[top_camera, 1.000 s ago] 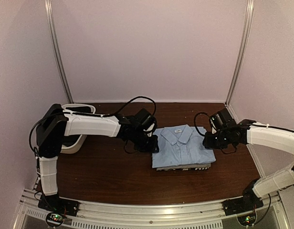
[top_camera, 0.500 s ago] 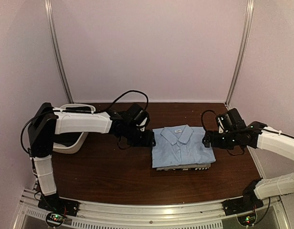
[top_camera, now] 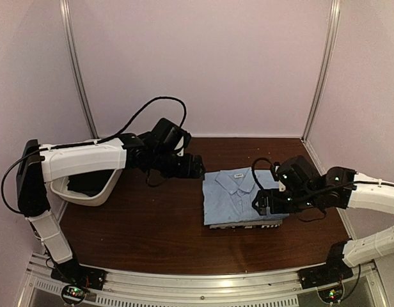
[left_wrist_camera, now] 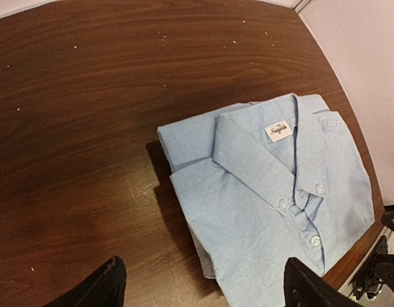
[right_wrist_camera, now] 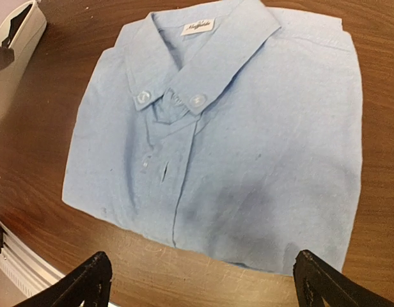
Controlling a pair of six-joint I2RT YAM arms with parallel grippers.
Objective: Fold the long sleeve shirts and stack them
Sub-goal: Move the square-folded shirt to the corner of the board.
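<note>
At the table's (top_camera: 152, 236) left, a white bin (top_camera: 82, 197) holds something dark; left claw (left_wrist_camera: 206, 284) and right claw (right_wrist_camera: 203, 275) gape, empty.

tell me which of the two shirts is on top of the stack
The light blue shirt, folded with its collar and white label facing up. The grey shirt lies under it, showing only as a thin edge along the stack's side.

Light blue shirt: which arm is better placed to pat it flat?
Right, probably: the right fingers hang open over the light blue shirt; the left fingers sit beyond its far left corner.
</note>
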